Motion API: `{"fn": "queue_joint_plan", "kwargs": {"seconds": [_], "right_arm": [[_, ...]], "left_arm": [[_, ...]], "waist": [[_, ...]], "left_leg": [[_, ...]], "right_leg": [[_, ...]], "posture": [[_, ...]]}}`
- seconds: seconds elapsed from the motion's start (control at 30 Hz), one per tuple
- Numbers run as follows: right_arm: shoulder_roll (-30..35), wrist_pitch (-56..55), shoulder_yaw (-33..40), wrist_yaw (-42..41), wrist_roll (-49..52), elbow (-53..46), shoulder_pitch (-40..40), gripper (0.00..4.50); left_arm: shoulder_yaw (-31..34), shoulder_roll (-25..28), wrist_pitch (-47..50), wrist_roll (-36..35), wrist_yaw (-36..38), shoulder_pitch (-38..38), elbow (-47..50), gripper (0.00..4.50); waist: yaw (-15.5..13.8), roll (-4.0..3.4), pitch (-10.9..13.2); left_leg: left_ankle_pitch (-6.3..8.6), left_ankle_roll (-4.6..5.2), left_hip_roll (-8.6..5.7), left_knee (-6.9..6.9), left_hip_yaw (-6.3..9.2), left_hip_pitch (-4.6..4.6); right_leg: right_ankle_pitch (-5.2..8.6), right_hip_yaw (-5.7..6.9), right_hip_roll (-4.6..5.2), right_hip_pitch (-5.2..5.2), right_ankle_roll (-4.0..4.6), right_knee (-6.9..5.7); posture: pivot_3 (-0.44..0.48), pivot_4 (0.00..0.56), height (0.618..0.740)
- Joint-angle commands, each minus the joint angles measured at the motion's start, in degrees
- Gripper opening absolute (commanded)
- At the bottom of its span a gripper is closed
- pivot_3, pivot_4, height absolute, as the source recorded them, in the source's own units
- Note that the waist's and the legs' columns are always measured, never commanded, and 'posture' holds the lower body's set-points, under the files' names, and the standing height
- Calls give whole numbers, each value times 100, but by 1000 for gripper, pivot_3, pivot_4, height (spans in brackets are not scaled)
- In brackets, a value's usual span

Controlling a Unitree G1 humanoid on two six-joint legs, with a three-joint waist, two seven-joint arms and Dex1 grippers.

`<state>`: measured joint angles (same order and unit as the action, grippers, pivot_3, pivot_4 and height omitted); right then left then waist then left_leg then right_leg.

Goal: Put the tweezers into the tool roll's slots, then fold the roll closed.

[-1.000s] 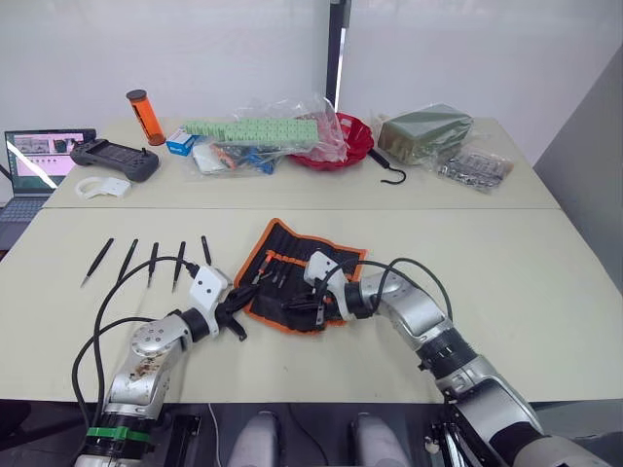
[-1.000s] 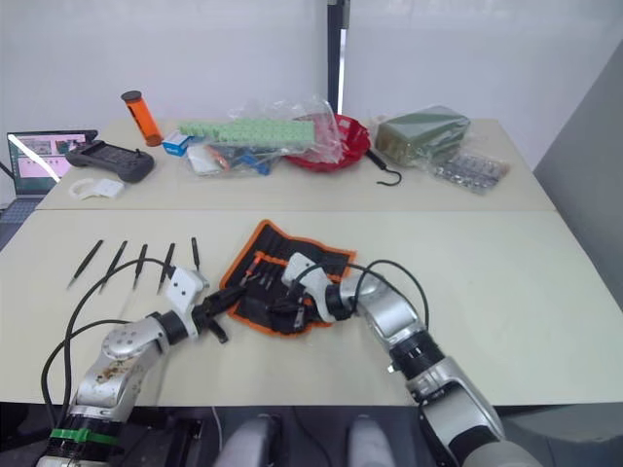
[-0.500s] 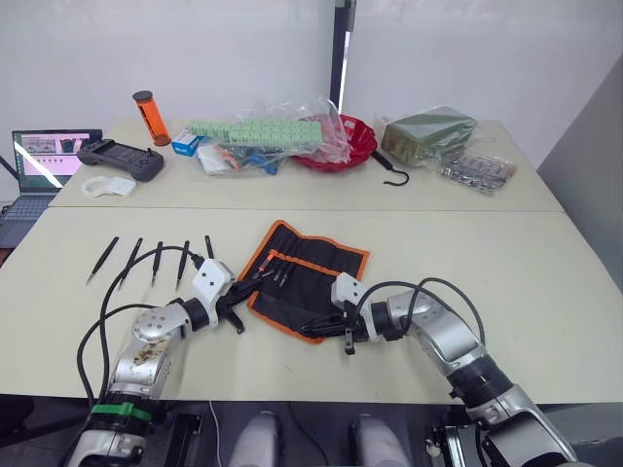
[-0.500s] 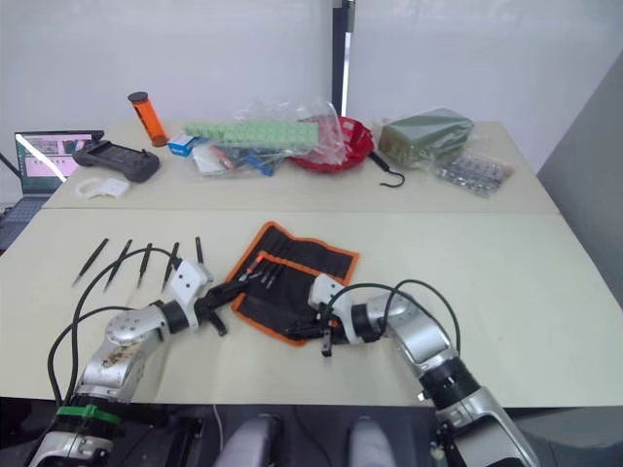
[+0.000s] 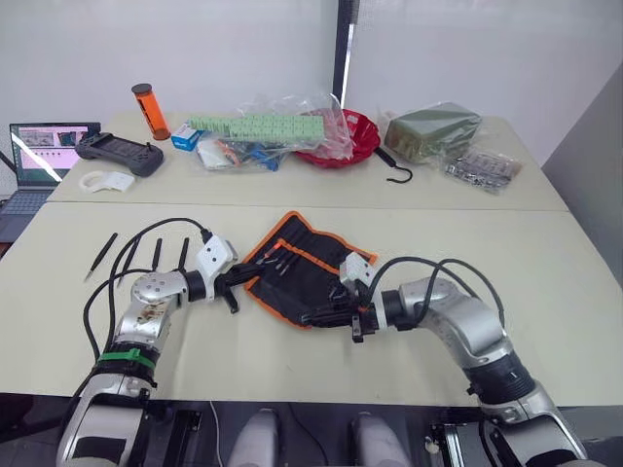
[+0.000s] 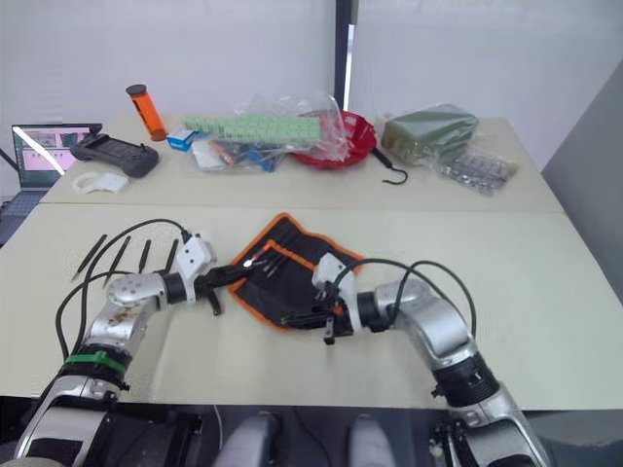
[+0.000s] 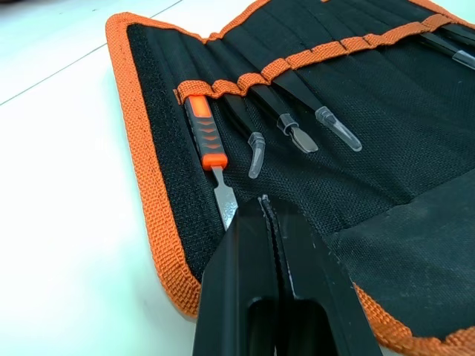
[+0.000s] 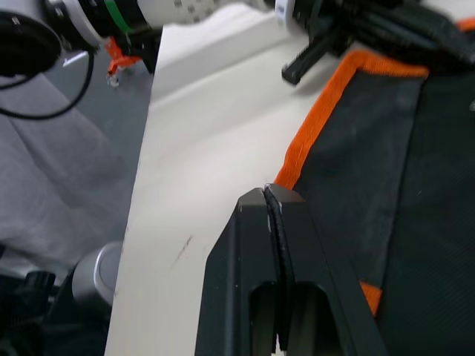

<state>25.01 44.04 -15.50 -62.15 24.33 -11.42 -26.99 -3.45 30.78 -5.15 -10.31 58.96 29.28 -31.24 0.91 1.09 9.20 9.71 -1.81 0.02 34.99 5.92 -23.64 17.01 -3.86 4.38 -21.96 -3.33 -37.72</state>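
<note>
Tweezers (image 5: 100,255) lay in a loose row on the cream table (image 5: 545,272), well apart from the tool roll (image 5: 304,272) on its left side, each one pointing roughly toward the far edge; you could count about four slim black ones there, partly crossed by the left arm's cable. That roll was your landmark: it lay unfolded, inner face up, near the front middle of the table, its orange trim running all the way round.

Your left gripper (image 5: 237,282) sat at the roll's left edge with its two fingers pressed together, holding nothing. From the left wrist camera you saw those fingers (image 7: 256,259) meeting just over the roll's black fabric, pointing across the slots (image 7: 297,63). Several small tools already stood in those slots under the orange stitched band, among them an orange-handled blade (image 7: 209,144) and three clear-tipped pieces beside it.

Your right gripper (image 5: 326,316) was moving above the roll's near corner, also closed and empty. Its wrist camera showed the fingers (image 8: 271,237) shut above the orange trim where the black fabric met bare tabletop, with the left gripper visible beyond.

Far behind the roll stood a red bowl (image 5: 352,136), a black hook (image 5: 394,170), a green box in plastic wrap (image 5: 255,126), an orange cylinder (image 5: 146,100) and a laptop (image 5: 39,146).
</note>
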Motion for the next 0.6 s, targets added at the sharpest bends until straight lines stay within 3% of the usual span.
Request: {"fn": "queue_joint_plan", "kwargs": {"seconds": [0.03,0.27,0.6], "right_arm": [[-12,23,418,170,342,-352,-229,0],[66,-11,707,496,403,-230,-535,0],[213,-1070,875,293,196,441,-672,0]], "left_arm": [[152,116,-271,-41,200,416,-131,25],[634,501,-6,-541,609,629,197,25],[1582,1066,1769,-1310,-90,-818,2590,25]], "waist": [[4,11,8],[71,30,25],[179,30,36]], "left_leg": [[-2,-1,-1,6,1,-19],[-2,-2,-2,-2,2,-23],[-1,-2,1,-9,3,-19]], "right_leg": [[-1,0,0,-19,1,-9],[-2,0,0,-33,3,-27],[-3,0,2,-34,4,-31]], "posture": [[0,150,740],[0,150,740],[0,150,740]]}}
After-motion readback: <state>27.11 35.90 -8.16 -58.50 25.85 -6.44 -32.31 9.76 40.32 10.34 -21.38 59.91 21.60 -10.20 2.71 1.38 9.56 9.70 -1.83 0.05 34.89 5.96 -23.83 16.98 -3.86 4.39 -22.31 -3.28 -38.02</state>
